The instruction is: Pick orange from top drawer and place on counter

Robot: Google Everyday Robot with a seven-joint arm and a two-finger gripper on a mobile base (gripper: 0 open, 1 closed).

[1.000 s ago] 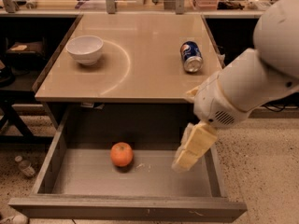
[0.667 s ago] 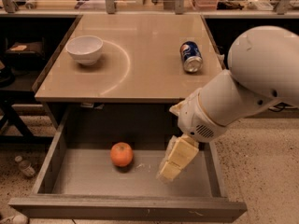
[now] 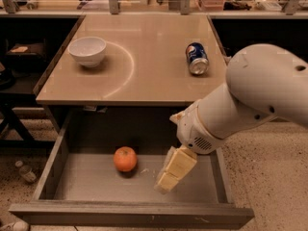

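The cream-coloured, blocky end effector (image 3: 166, 183) hangs inside the open drawer, tilted down and to the left, its tip low over the right half of the floor. Open or closed? It is open. It holds nothing, that much is plain.

Just to its left, apart from it, sits the small round orange fruit (image 3: 125, 159), resting on the drawer floor near the middle. There's a clear gap between orange and end effector, no contact.

Above the end effector comes the bulky white rounded arm (image 3: 240, 105), reaching in from the right and crossing the drawer's right wall and the desk's front right corner.

The wide, shallow grey metal top drawer (image 3: 91, 184) is pulled out towards the camera, scuffed front panel along the bottom.

Over it lies the glossy tan rectangular desk (image 3: 154, 81), edged in grey, with a faint curved arc mark (image 3: 129, 73) across its left half. A white round bowl (image 3: 87, 50) stands upright at back left, right beside that arc. A blue soda can (image 3: 197, 58) lies on its side at back right, well apart from the bowl.
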